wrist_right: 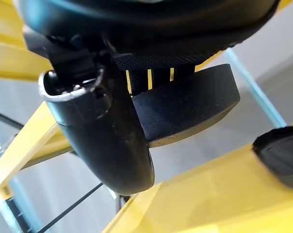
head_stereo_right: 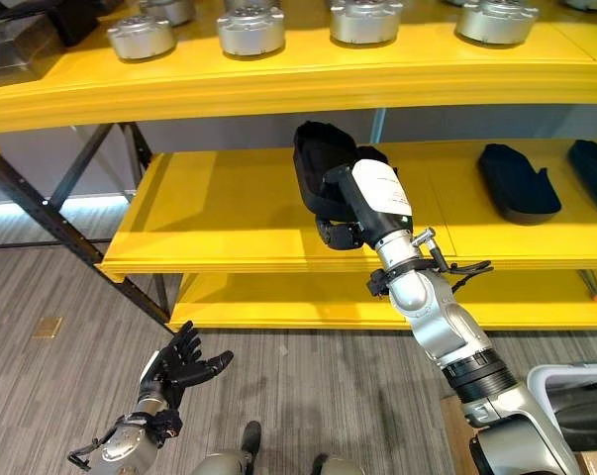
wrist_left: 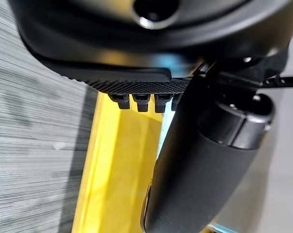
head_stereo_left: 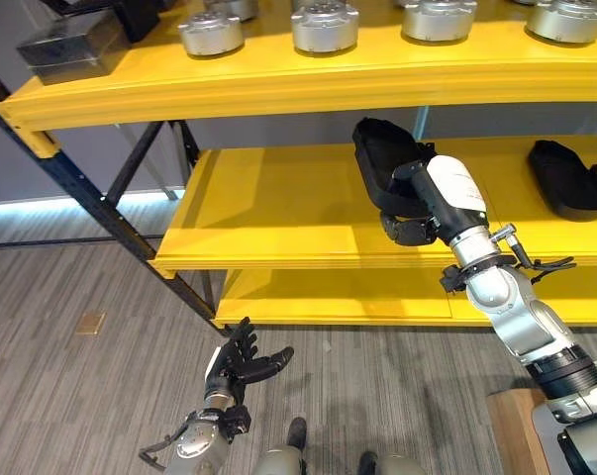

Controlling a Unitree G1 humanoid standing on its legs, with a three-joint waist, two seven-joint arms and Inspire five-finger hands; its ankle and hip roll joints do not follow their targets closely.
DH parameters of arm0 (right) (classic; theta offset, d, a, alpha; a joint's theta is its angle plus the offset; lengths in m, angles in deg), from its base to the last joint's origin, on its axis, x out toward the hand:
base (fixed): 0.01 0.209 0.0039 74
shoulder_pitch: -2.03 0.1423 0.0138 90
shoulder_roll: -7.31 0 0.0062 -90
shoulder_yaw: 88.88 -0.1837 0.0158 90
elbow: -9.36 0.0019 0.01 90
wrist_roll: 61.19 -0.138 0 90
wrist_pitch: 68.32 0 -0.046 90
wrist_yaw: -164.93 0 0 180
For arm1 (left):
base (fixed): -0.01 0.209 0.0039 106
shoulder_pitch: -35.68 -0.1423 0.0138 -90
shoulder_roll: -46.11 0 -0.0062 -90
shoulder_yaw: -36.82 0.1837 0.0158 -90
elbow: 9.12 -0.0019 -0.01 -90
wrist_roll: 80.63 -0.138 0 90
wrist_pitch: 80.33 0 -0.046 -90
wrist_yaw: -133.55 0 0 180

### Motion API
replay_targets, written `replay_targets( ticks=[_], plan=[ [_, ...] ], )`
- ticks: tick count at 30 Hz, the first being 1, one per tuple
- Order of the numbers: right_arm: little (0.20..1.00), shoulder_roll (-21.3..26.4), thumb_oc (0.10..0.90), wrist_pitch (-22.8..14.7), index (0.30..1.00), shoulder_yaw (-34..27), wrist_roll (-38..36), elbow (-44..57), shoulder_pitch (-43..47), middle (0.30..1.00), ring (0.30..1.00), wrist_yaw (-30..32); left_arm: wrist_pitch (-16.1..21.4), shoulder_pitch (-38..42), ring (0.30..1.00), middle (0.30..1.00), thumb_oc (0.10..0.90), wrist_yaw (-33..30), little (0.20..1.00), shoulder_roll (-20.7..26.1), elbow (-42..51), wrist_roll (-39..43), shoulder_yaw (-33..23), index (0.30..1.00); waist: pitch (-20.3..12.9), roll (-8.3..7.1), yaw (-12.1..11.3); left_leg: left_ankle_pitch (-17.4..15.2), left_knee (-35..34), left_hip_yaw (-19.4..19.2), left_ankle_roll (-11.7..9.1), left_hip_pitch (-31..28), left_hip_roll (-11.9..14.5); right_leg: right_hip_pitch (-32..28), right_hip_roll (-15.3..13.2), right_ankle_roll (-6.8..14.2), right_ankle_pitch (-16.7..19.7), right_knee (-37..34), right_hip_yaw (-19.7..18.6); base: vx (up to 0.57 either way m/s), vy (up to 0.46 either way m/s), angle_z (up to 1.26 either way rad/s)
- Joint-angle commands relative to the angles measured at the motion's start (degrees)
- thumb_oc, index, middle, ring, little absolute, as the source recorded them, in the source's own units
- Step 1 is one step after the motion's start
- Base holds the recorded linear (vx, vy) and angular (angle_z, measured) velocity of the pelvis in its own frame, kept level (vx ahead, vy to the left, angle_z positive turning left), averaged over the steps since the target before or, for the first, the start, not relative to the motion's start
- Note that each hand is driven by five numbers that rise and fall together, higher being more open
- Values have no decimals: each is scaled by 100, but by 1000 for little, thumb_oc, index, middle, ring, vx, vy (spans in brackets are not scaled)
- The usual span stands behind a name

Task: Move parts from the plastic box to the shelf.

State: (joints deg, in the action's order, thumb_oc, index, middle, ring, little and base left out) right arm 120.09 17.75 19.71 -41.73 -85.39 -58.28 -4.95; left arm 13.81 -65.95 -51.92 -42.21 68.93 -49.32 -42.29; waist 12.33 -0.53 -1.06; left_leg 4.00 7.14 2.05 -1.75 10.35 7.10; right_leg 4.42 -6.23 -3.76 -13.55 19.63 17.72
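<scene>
Low over the grey floor (head_stereo_left: pixel 70 287), the left hand (head_stereo_left: pixel 241 361) hangs with its fingers spread and loosely curved, holding nothing. Reaching up to the middle level of the yellow shelf (head_stereo_left: pixel 268 213), the right hand (head_stereo_left: pixel 409 226) is clamped on a black part (head_stereo_left: pixel 382 158), thumb on one face and fingers on the other, the part tilted just above the shelf board. Another black part (head_stereo_left: pixel 567 178) lies flat on the same level to the right; the right eye view shows two such parts lying there. On the top level stand silver round parts (head_stereo_left: pixel 324 26) in two rows, with a dark box (head_stereo_left: pixel 70 45) at the left end
</scene>
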Motion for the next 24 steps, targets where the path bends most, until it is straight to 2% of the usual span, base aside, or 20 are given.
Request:
replay_targets(
  ticks=[1,2,4,5,7,8,14,17,24],
  plan=[
    [300,263,400,-359,300,-619,-28,673,730,300,300,620,418,261,1000,1000,900,109,1000,236,540,41,-34,1000,-245,-106,-25,779,-1044,-568,-611,314,723,-783,120,755,535,-1332,-574,283,177,72],
    [300,237,400,-348,300,-612,14,695,742,300,300,609,434,283,1000,1000,900,103,1000,239,547,20,-49,1000,-252,-47,-87,869,-1108,-586,-645,321,743,-876,136,790,465,-1321,-607,163,102,38],
    [300,156,400,-343,300,-572,81,759,737,300,300,562,445,244,1000,1000,900,94,1000,219,575,64,-98,1000,-279,16,-122,802,-1123,-606,-624,137,798,-916,153,810,392,-1242,-685,218,171,-17],
    [300,-21,400,-348,300,-536,148,738,705,300,300,539,460,174,1000,1000,900,67,1000,202,602,52,-175,1000,-377,60,-198,945,-1092,-566,-670,43,808,-1084,142,827,284,-1242,-786,346,249,-38],
    [300,-71,400,-352,300,-547,150,731,696,300,300,535,468,156,1000,1000,900,62,1000,215,629,39,-207,1000,-399,7,-246,913,-914,-656,-674,50,793,-1181,89,840,276,-1266,-799,244,149,-54],
    [300,-190,400,-344,300,-547,146,738,716,300,300,546,486,177,1000,1000,900,39,1000,266,640,21,-228,1000,-430,-106,-358,782,-495,-675,-624,206,729,-1332,-71,900,278,-1346,-813,145,86,-44],
    [300,-399,400,-239,300,-474,173,763,876,300,300,567,482,281,1000,1000,900,-96,1000,392,655,34,-207,1000,-509,-342,-498,401,28,-758,-457,494,499,-1446,-451,1095,446,-1674,-823,137,121,-9],
    [300,-462,400,-179,300,-368,171,712,1060,300,300,560,489,364,1000,1000,900,-181,1000,461,692,33,-228,1000,-533,-456,-524,276,186,-765,-402,654,418,-1379,-543,1167,538,-1755,-813,87,72,7],
    [300,-595,400,-188,300,-156,169,688,1284,300,300,468,504,315,1000,1000,900,-212,1000,470,804,52,-287,1000,-542,-568,-585,-33,575,-785,-274,819,325,-1393,-674,1294,665,-1843,-797,76,38,-2]
  ],
)
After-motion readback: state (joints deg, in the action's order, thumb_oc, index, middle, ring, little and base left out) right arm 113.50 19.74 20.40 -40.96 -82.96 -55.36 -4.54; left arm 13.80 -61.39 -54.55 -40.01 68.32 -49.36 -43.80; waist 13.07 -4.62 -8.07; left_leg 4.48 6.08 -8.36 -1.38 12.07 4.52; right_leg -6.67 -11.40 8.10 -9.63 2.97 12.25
